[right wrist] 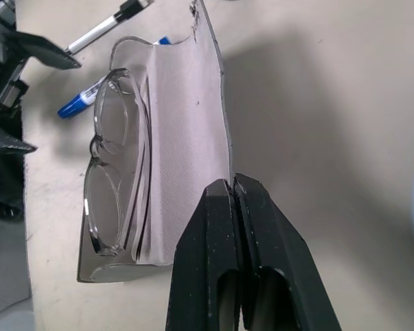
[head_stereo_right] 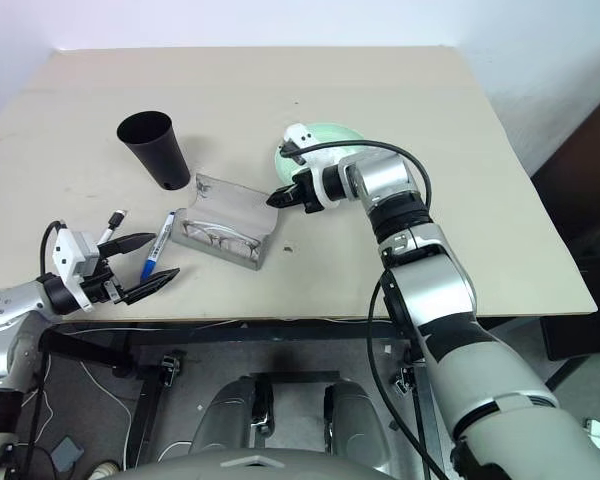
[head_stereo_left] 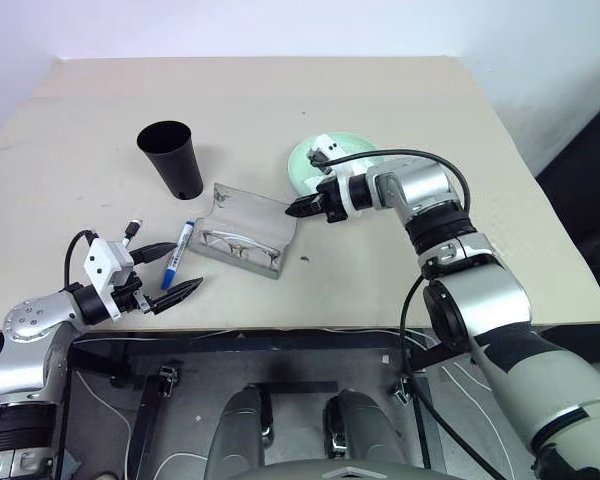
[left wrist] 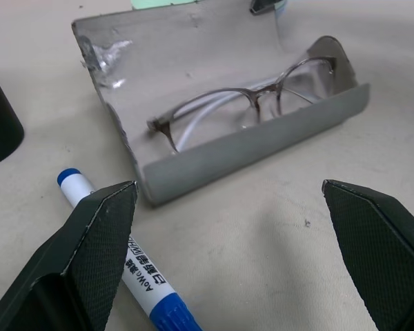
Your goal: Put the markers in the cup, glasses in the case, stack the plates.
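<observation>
Glasses (left wrist: 262, 103) already lie inside the open case (head_stereo_left: 242, 232) on the counter (head_stereo_left: 400, 270). Marker (head_stereo_left: 179, 252) lies just beside it, outside the cup (head_stereo_left: 172, 155). Left tool (head_stereo_left: 170, 270) gapes near the marker; right tool (head_stereo_left: 298, 209) is clenched on the lid's edge. Plates (head_stereo_left: 305, 165) unresolved.

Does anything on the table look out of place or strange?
The grey fabric glasses case lies open with the thin wire-framed glasses inside. One blue-capped white marker lies on the table beside it, not in the black plastic cup.
</observation>
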### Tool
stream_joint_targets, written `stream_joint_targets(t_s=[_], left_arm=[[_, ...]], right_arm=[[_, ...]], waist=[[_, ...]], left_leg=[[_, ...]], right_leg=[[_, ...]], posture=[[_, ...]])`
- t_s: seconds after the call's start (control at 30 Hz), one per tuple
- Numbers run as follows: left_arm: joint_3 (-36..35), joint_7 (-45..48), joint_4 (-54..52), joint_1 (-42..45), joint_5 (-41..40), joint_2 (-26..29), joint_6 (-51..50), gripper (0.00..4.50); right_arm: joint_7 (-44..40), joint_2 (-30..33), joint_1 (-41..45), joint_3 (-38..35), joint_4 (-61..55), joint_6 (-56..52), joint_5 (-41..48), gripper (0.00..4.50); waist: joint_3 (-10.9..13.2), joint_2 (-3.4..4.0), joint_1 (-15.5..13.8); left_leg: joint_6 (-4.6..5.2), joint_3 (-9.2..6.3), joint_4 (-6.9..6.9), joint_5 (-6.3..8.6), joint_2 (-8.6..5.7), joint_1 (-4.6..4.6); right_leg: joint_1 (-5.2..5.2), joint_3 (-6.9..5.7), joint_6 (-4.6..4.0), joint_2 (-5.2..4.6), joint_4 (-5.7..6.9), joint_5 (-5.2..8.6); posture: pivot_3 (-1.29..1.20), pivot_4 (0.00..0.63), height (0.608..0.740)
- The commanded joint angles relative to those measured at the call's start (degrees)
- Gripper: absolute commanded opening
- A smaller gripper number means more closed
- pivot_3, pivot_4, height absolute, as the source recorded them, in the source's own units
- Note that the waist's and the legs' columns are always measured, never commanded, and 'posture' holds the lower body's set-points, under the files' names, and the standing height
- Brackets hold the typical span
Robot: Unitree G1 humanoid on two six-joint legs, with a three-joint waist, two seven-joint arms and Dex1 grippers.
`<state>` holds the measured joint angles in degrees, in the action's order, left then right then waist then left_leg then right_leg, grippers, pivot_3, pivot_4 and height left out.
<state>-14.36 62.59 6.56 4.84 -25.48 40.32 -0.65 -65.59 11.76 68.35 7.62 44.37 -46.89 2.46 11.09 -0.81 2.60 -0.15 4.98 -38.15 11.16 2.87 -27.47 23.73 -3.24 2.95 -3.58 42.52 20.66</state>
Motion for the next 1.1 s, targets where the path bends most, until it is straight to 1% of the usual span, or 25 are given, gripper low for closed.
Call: stream_joint_targets(t_s=[0.03, 0.13, 0.27, 0.43, 0.53, 0.73, 0.97, 1.1], left_arm=[[-0.24, 0.46, 0.03, 0.79, 0.06, -0.09, 1.39, 4.50], [0.19, 0.41, 0.11, 1.09, 0.31, -0.36, 1.47, 4.50], [0.64, 0.21, -0.15, 1.87, 0.49, -0.64, 1.04, 4.50], [0.78, 0.18, -0.28, 2.33, 0.61, -0.54, 0.62, 4.50], [0.74, 0.14, -0.37, 2.30, 0.60, -0.40, 0.42, 4.50], [0.68, -0.03, -0.76, 2.32, 0.61, -0.46, 0.17, 4.50], [0.99, -0.40, -1.07, 2.34, 0.62, -0.62, 0.05, 4.50], [1.25, -0.39, -0.50, 2.64, 0.88, -0.74, 0.37, 4.50]], right_arm=[[1.87, 0.32, -1.49, 1.59, -5.58, 1.38, 0.28, 0.01], [3.74, 0.51, -2.55, 1.84, -6.63, 3.40, 0.40, 0.01], [4.71, 2.14, -5.17, 4.48, -8.08, 10.85, -1.47, 0.01], [2.71, 5.30, -8.70, 6.48, -12.42, 19.81, -2.23, 0.01], [1.53, 6.29, -9.90, 6.69, -15.74, 20.29, -1.24, 0.01], [2.08, 6.53, -12.36, 6.32, -22.92, 20.20, 0.13, 0.01], [1.46, 7.03, -14.70, 7.30, -26.47, 17.61, 0.78, 0.01], [2.78, 7.52, -16.05, 7.38, -28.47, 20.51, -0.10, 0.01]], waist=[[0.00, 0.00, 0.01], [0.00, 0.00, -0.02], [0.00, 0.00, -0.07], [0.00, 0.00, -0.17], [0.00, 0.00, -0.16], [0.00, 0.00, -0.08], [0.00, -0.01, -0.19], [0.00, 0.00, -0.17]], left_leg=[[0.00, 0.00, 0.00, 0.00, 0.00, 0.00], [0.00, 0.00, 0.00, 0.00, 0.00, 0.00], [0.00, 0.01, 0.00, 0.00, -0.01, 0.00], [0.01, 0.01, -0.03, 0.00, -0.02, 0.01], [0.01, 0.01, -0.03, -0.01, -0.02, 0.01], [0.00, 0.00, -0.02, -0.01, 0.04, 0.04], [0.00, 0.00, -0.04, -0.02, 0.03, 0.06], [0.00, -0.01, -0.04, -0.01, 0.03, 0.06]], right_leg=[[0.00, 0.00, 0.00, 0.00, 0.00, 0.00], [0.00, 0.00, 0.00, 0.00, 0.00, 0.00], [0.00, -0.01, 0.01, 0.00, 0.00, 0.00], [-0.04, -0.03, 0.03, 0.01, -0.01, -0.01], [-0.04, -0.03, 0.05, 0.01, -0.01, -0.02], [-0.04, -0.03, 0.05, 0.06, -0.01, -0.02], [-0.09, -0.03, 0.05, 0.05, -0.01, -0.02], [-0.09, -0.03, 0.05, 0.05, -0.02, -0.02]], posture=[[0.00, 0.150, 0.681], [0.00, 0.150, 0.681], [0.00, 0.150, 0.681], [0.00, 0.150, 0.681], [0.00, 0.150, 0.681], [0.00, 0.150, 0.681], [0.00, 0.150, 0.681], [0.00, 0.150, 0.681]])
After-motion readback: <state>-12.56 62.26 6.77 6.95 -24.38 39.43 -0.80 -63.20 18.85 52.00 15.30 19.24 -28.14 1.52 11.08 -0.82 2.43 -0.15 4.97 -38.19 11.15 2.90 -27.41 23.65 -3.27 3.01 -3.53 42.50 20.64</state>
